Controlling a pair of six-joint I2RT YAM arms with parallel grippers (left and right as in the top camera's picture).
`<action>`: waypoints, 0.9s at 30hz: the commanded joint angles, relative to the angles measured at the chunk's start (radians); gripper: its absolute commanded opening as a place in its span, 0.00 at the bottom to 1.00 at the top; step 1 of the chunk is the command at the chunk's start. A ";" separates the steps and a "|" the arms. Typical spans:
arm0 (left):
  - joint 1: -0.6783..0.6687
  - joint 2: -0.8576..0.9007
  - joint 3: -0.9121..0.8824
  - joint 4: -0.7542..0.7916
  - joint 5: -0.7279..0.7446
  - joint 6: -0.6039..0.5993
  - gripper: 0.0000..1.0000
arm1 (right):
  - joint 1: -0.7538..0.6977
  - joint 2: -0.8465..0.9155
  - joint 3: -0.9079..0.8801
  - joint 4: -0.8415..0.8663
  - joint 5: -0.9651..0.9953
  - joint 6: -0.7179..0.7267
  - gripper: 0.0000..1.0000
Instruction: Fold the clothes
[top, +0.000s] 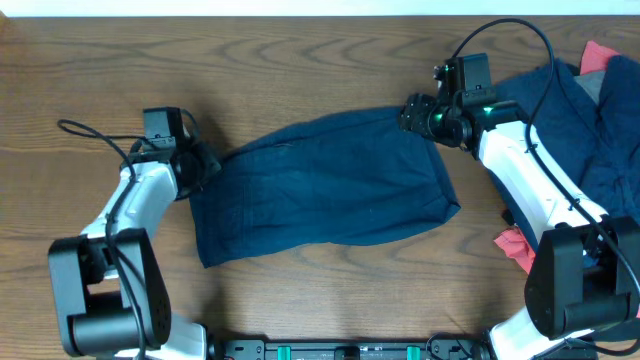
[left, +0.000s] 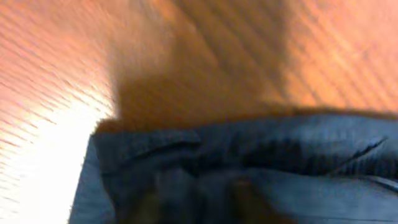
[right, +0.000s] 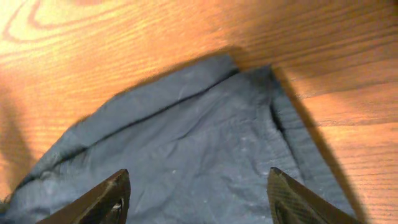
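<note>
1. The right gripper (top: 412, 112) (right: 198, 180) is open. In the right wrist view its two dark fingers (right: 109, 199) are spread wide apart, with cloth showing between them and nothing clamped
2. It hangs over the far right corner of a dark navy-blue soft cloth garment (top: 320, 190) (right: 186, 137). That corner, with a seam along its edge, lies flat on the wood just ahead of the fingertips
3. The left gripper (top: 205, 160) is at the garment's left edge. The left wrist view is blurred. The gripper is partly open, but I cannot tell whether it touches the cloth
4. That blurred view shows only a wrinkled edge of the garment (left: 249, 162) with bare wood beyond it
5. The garment lies spread between the two arms near the middle of the brown wooden table (top: 300, 60). It forms a creased, slanted rectangle, with its right end farther back
6. At the table's right side, behind the right arm, sits a heap of more clothes. It holds dark navy-blue cloth (top: 600, 130), with a red-pink piece (top: 600, 52) at the back and a grey piece (top: 592, 85) just beside it
7. A second red-pink scrap (top: 512, 245) shows near the right arm's base
</note>
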 joint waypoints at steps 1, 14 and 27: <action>-0.002 -0.009 0.022 -0.026 0.022 0.006 0.06 | -0.006 0.031 0.021 0.013 0.052 0.053 0.67; -0.001 -0.209 0.022 -0.269 0.056 0.006 0.06 | 0.002 0.259 0.021 0.247 -0.047 0.060 0.70; -0.001 -0.213 0.022 -0.437 0.056 0.006 0.06 | 0.014 0.270 0.022 0.355 -0.099 0.097 0.67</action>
